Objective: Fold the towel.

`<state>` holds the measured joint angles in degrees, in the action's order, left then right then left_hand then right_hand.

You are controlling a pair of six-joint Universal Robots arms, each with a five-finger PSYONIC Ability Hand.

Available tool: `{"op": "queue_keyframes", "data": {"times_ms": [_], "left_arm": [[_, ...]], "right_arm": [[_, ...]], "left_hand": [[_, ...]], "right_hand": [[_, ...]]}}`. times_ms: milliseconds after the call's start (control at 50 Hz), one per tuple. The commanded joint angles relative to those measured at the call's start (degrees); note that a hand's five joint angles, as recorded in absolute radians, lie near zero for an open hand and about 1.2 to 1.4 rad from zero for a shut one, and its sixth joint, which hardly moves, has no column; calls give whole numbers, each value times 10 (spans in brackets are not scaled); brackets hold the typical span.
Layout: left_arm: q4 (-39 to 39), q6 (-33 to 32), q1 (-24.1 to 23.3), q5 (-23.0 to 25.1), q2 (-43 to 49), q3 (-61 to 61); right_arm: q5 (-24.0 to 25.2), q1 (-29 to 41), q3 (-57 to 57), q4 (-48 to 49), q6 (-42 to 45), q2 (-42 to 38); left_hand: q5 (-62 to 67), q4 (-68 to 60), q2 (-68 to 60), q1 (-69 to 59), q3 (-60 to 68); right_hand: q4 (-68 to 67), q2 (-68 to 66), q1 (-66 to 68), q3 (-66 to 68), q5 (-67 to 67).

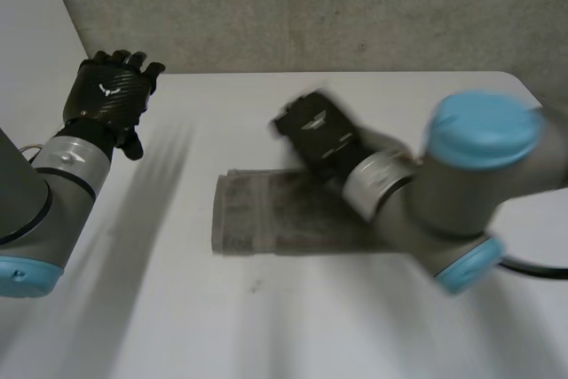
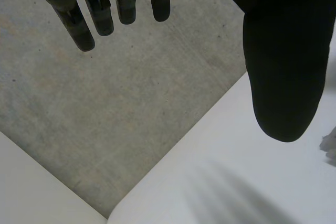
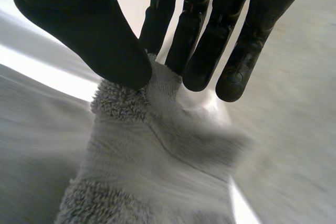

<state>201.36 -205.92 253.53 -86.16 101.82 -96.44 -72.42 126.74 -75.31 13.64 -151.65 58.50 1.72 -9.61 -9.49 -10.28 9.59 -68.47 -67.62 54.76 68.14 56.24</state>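
Towel (image 1: 266, 215) handling: what should you expect?

Soft, light, limp terry. It will sag and drag, so take it at an edge or corner. It lies flat about the middle of the tabletop (image 1: 177, 308).

And the hands?

Your right hand (image 3: 79, 19) pinches a raised bit of it between thumb and fingers; edge or corner, you cannot tell. Your left hand (image 1: 111, 86) hangs released over the far-left corner. The right arm (image 1: 461, 201) hides the cloth's right end

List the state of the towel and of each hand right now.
towel: lying on the table as a flat rectangle, one bit at its edge pulled up in a pinch.
right hand: shut on the towel, thumb and fingers pinching that raised bit.
left hand: open, fingers straight, holding nothing, raised near the table's far corner, apart from the towel.
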Motion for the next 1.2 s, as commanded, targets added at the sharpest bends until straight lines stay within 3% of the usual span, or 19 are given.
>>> {"op": "queue_keyframes", "data": {"times_ms": [20, 140, 160, 180, 200, 220, 300, 440, 560, 640, 720, 740, 760, 780, 820, 920, 1000, 1080, 1200], "left_arm": [[0, 7, -1, 0, 7, -5], [1, 6, -15, 0, 17, 3], [1, 7, -22, 0, 23, 6], [1, 7, -22, 0, 23, 6], [2, 6, -29, -1, 30, 14], [2, 7, -37, -2, 36, 25], [1, 11, -59, -3, 53, 47], [-12, 75, -133, -23, 108, 95], [-50, 87, -156, -28, 152, 113], [-95, 90, -181, -62, 172, 120], [-117, 102, -188, -81, 172, 119], [-126, 115, -189, -81, 166, 117], [-134, 135, -189, -81, 159, 119], [-134, 135, -189, -81, 159, 119], [-148, 191, -184, -80, 119, 121], [-160, 273, -175, -77, 56, 122], [-159, 300, -156, -76, 16, 123], [-155, 305, -124, -75, -30, 129], [-155, 308, -97, -78, -56, 141]], "right_arm": [[-6, 90, 43, 3, 3, -115], [-6, 107, 45, 2, 1, -131], [-6, 107, 42, 0, 0, -129], [-6, 106, 38, -4, 0, -122], [-6, 106, 38, -4, -1, -122], [-10, 103, 32, -12, -1, -112], [-18, 97, 24, -36, -17, -70], [-25, -52, -54, -115, -101, 42], [-19, -141, -154, -119, -96, 67], [-13, -187, -199, -107, -71, 70], [-10, -223, -254, -70, -9, 73], [-10, -223, -254, -70, -8, 73], [-11, -228, -262, -57, 7, 66], [-11, -229, -262, -57, 7, 65], [-18, -232, -261, -36, 21, 51], [-31, -229, -250, 15, 20, 60], [-39, -214, -233, 38, 21, 84], [-40, -109, -181, 39, 17, 96], [-30, 30, -122, 32, 25, 31]], "left_hand": [[-17, -4, -5, 3, 4], [-17, -4, -5, 3, 4], [-17, -4, -5, 3, 4], [-17, -4, -5, 3, 4], [-17, -4, -5, 3, 4], [-17, -4, -5, 3, 4], [-17, -4, -6, 2, 5], [-15, -6, -7, 1, 6], [-15, -6, -7, 1, 6], [-15, -6, -7, 1, 6], [-15, -6, -7, 1, 6], [-15, -6, -7, 1, 6], [-15, -6, -7, 1, 6], [-15, -6, -7, 1, 6], [-15, -6, -7, 1, 6], [-15, -6, -7, 1, 6], [-15, -6, -7, 1, 6], [-17, -4, -5, 3, 4], [-17, -4, -6, 2, 5]], "right_hand": [[-115, -124, 252, 119, 138], [-115, -124, 252, 119, 138], [102, 94, 35, -99, -80], [421, 412, -284, -418, -399], [424, 416, -287, -421, -402], [585, 576, -448, -581, -562], [585, 576, -448, -581, -562], [585, 576, -448, -581, -562], [585, 576, -448, -581, -562], [583, 574, -446, -580, -561], [295, 287, -158, -292, -273], [295, 286, -157, -291, -272], [166, 158, -29, -163, -144], [165, 157, -28, -162, -143], [-114, -123, 251, 118, 137], [-115, -124, 252, 119, 138], [-115, -124, 252, 119, 138], [-115, -124, 252, 119, 138], [-115, -124, 252, 119, 138]]}}
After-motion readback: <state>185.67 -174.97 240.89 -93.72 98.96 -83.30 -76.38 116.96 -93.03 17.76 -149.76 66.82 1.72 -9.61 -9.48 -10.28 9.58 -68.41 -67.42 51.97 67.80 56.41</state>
